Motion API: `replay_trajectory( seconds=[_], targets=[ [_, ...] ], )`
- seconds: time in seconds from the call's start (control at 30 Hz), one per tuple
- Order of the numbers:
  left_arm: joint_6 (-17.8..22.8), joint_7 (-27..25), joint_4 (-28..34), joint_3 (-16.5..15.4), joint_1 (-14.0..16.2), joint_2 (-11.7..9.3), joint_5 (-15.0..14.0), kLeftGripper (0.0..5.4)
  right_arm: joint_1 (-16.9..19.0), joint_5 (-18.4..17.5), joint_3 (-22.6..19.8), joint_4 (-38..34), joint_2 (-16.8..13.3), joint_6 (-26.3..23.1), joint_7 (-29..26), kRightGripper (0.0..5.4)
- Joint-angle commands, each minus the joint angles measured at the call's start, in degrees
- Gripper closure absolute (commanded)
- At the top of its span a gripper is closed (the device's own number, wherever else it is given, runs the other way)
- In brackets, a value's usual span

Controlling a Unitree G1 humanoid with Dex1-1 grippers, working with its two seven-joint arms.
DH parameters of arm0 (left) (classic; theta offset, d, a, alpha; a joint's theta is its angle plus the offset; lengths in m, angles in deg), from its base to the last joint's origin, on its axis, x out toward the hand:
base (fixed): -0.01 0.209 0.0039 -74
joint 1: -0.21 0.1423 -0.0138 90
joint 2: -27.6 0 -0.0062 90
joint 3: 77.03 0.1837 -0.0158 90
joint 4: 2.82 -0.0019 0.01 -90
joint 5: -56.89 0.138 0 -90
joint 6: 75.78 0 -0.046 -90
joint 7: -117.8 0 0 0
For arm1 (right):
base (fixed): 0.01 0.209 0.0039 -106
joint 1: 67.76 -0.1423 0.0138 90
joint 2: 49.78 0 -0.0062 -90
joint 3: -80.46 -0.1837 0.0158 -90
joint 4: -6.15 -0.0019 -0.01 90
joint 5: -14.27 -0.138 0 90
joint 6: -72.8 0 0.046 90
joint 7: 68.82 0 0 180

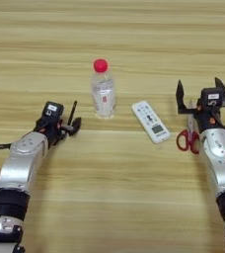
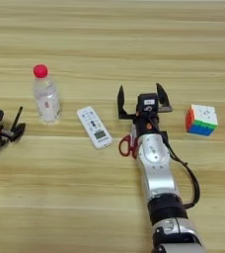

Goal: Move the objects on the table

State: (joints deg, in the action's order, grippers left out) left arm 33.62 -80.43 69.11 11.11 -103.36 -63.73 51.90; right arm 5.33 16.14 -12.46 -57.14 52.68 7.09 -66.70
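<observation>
While the right gripper [image 2: 140, 98] stands with its two black fingers spread wide apart and nothing between them, the red-handled scissors [image 1: 188, 137] lie just beneath and beside its wrist, partly hidden by the arm, with the red loops toward the robot and the blades running away from it under the gripper. The white remote [image 1: 150, 121] lies flat just left of that gripper, apart from it, its long axis slanting from far-left to near-right, the small screen at the nearer end. Further left the clear plastic bottle [image 1: 103, 90] stands upright on the table [image 1: 114, 188], red cap on top, between the two arms and touching neither. The left gripper [image 1: 71, 125] sits left of the bottle, its fingers still open and closing around the thin black pen [image 1: 73, 111], which sticks up and away from the robot, leaning slightly right toward the bottle. A multicoloured cube [image 2: 201, 119] rests on the wood to the right of the right gripper, near it but apart.
</observation>
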Motion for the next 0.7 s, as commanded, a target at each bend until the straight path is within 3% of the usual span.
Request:
replay_trajectory(
  seconds=[0.03, 0.7],
  targets=[
    [2.0, 0.2, -2.3, 0.5, 1.7, -0.7, 1.2, 1.75, 0.3, 0.1, 0.0, -0.8, 0.3, -0.7, 0.3, 0.0],
    [3.6, -1.9, -3.8, 1.8, 0.6, -3.1, 1.6, 3.98, 0.7, 0.4, 0.2, -2.4, 0.9, -1.3, 1.0, 0.0]
  ],
)
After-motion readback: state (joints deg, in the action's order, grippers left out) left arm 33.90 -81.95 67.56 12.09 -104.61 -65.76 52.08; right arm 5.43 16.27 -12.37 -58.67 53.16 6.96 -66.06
